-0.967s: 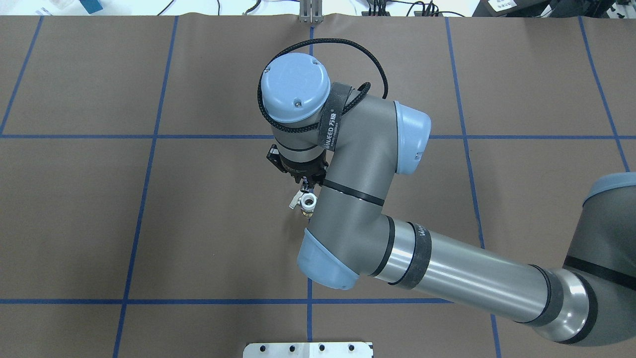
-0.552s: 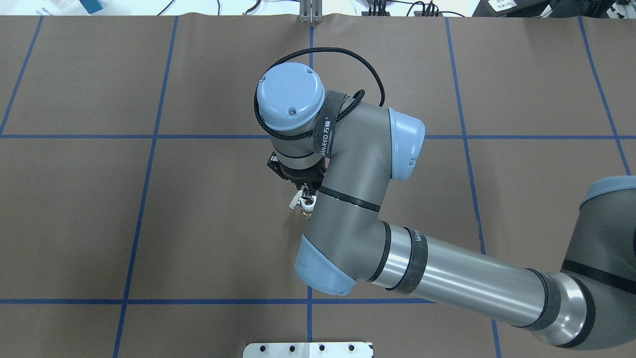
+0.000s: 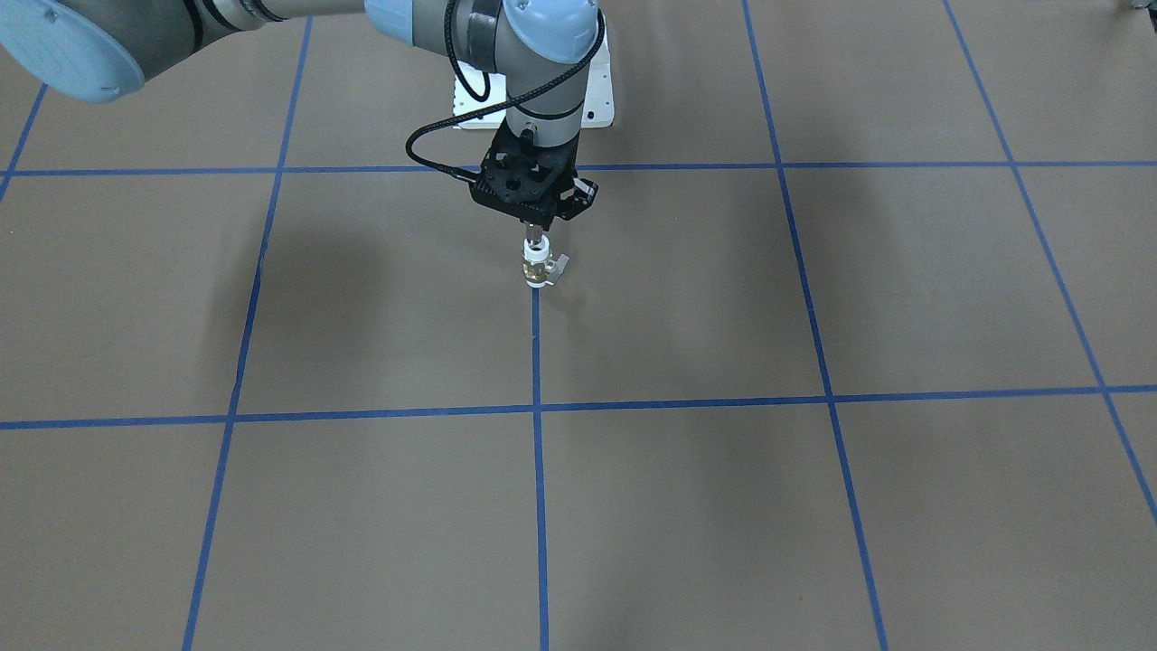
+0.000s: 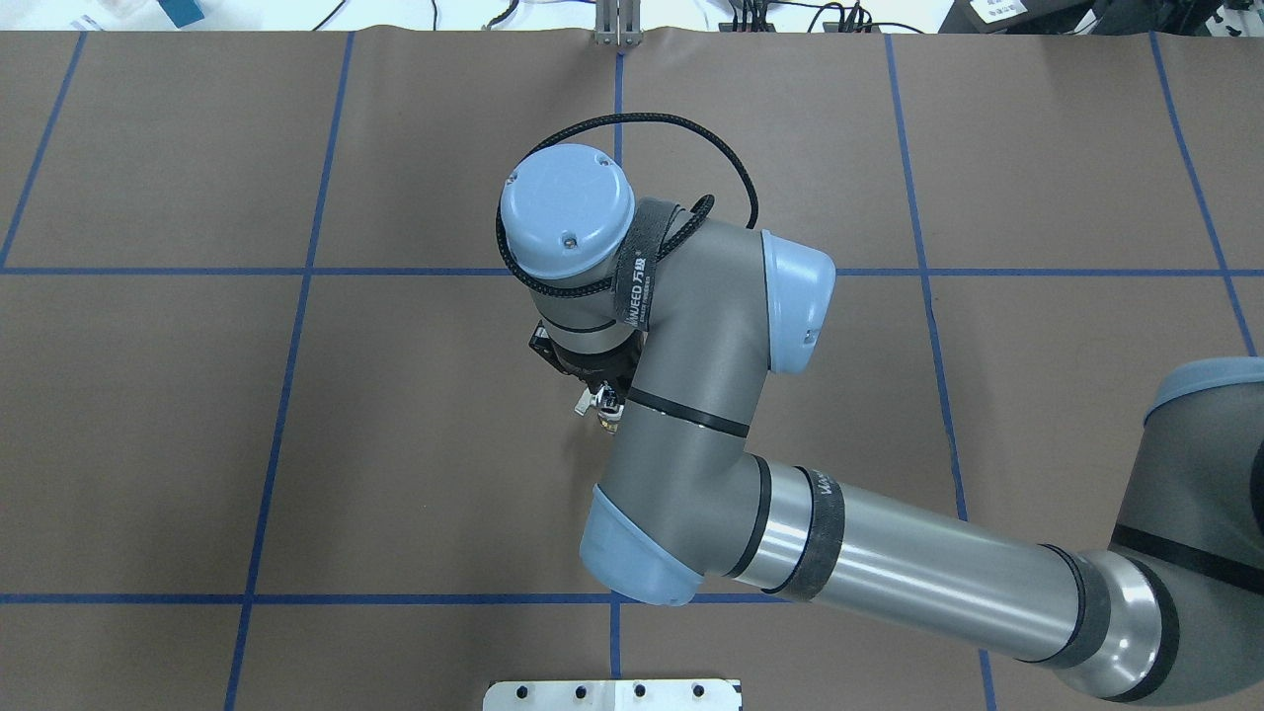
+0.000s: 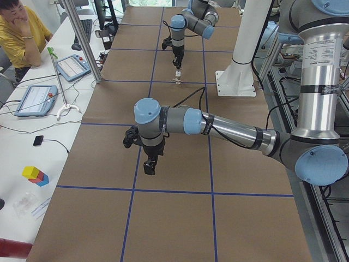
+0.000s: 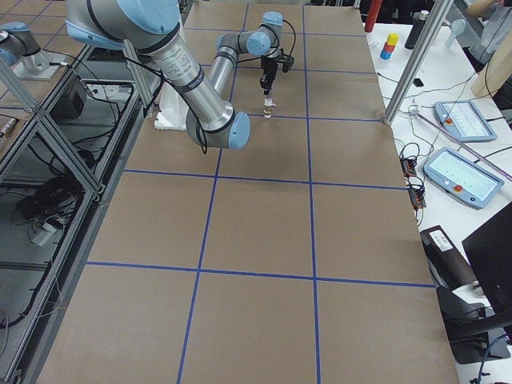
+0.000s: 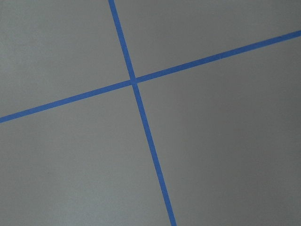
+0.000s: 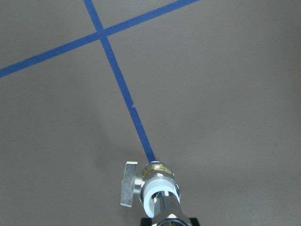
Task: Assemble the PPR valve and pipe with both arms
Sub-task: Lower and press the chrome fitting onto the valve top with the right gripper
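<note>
Right gripper (image 3: 533, 231): my jaws are pinched narrow on the pipe (image 8: 165, 208). It hangs straight below them, tip at the mouth of the valve (image 8: 156, 187); depth unreadable. The valve stands upright beneath on the table (image 3: 362, 316), handle (image 8: 128, 184) off to one side, and nothing grips it.

Risk, my guess: any sideways push as I press could tip or skid it, or jam the pipe crooked.

Pose: wrist vertical, forearm folded back above. Left gripper (image 5: 150, 165) is well away, pointing down; jaw state unreadable.
</note>
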You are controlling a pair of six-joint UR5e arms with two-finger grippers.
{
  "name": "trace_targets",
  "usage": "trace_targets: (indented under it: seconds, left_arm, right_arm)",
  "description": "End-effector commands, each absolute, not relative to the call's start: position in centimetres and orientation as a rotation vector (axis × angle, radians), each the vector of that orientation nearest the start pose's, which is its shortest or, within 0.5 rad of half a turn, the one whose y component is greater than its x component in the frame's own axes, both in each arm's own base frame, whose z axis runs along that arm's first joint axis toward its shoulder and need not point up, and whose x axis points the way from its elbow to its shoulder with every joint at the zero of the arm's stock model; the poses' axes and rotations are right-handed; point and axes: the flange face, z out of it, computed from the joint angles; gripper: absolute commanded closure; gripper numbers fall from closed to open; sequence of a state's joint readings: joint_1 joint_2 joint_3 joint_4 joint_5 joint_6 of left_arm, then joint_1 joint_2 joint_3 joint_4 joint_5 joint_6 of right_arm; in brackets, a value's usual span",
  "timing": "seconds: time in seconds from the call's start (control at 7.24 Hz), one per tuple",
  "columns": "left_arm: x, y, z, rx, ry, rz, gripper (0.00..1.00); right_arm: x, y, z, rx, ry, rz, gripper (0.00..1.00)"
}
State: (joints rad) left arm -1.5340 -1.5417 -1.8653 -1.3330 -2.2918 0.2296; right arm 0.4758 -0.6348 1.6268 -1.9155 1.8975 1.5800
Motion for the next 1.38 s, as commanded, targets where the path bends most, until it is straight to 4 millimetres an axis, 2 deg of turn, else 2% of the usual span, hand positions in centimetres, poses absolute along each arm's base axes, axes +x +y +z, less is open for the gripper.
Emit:
trace_targets:
  seconds: [0.0,1.24]
  left_arm:
    - [-5.03,-47.0,55.72,0.094,0.717,0.263,0.0]
    - [-5.03,-47.01,55.8,0.093,0.717,0.264,0.0]
  right_arm:
    - [-57.45,-40.28,10.64,-0.163,-0.692,0.352,1.0]
    - [-57.39,-40.13,10.28,-0.155,-0.706,0.334,1.0]
